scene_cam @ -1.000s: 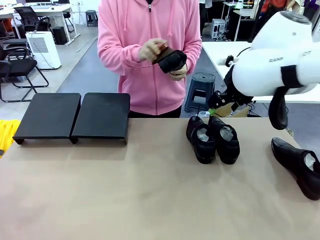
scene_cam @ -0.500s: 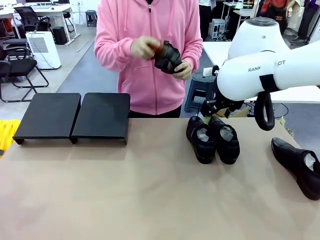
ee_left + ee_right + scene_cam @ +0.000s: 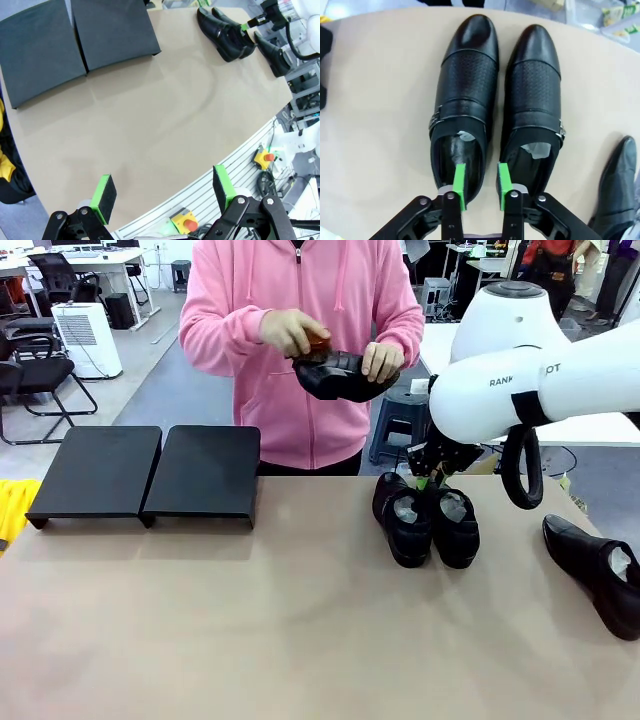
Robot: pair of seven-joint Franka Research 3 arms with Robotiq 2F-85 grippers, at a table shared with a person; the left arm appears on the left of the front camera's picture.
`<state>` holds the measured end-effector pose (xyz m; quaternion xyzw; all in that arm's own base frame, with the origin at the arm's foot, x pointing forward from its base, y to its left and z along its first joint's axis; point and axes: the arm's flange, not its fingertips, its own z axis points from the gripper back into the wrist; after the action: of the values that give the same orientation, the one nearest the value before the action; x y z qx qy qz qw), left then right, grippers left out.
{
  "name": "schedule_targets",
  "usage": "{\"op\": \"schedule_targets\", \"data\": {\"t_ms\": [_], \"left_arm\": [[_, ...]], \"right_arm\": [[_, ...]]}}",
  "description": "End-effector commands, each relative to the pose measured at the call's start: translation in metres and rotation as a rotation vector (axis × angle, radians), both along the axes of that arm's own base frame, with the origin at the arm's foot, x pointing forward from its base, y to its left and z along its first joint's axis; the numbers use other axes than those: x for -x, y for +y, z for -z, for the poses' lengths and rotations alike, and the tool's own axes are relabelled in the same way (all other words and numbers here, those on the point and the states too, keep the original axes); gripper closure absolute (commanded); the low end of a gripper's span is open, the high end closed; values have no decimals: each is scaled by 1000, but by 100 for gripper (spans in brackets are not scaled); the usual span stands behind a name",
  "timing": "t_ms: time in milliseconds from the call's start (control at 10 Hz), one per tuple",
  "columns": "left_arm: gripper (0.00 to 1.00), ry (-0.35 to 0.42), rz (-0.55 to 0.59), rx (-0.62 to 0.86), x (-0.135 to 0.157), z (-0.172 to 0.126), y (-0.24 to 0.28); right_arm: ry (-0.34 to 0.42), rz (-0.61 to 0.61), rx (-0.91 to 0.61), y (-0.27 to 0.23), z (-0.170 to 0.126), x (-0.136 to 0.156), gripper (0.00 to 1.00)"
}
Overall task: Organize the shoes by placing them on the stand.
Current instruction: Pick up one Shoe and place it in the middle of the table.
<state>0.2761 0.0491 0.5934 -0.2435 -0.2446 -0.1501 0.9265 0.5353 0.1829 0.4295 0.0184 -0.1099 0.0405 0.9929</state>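
Claw R [image 3: 481, 175] straddling inner heel walls of shoe pair [image 3: 465, 95] on table [image 3: 300, 620], pads narrow, grip unclear | claw L [image 3: 163, 187] hanging spread | stand [image 3: 205, 470] sitting bare | risk: pinching both walls, one shoe slipping mid-lift.

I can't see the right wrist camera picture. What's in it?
Two shiny black shoes lie side by side on a tan table, toes pointing away. The right end effector is at their heels, one green pad over each opening. Another black shoe peeks in at the right.

stand [image 3: 100, 470] left | shoe pair [image 3: 408, 528] centre-right | third shoe [image 3: 590, 560] far right
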Motion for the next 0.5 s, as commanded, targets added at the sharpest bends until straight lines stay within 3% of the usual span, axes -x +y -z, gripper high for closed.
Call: {"op": "schedule_targets", "data": {"t_ms": [0,400], "left_arm": [[0,-8,18,8,1,-1,1],[0,-8,18,8,1,-1,1]], "right_arm": [[0,83,-21,3,9,-4,89],[35,94,0,5,22,-12,89]]}}
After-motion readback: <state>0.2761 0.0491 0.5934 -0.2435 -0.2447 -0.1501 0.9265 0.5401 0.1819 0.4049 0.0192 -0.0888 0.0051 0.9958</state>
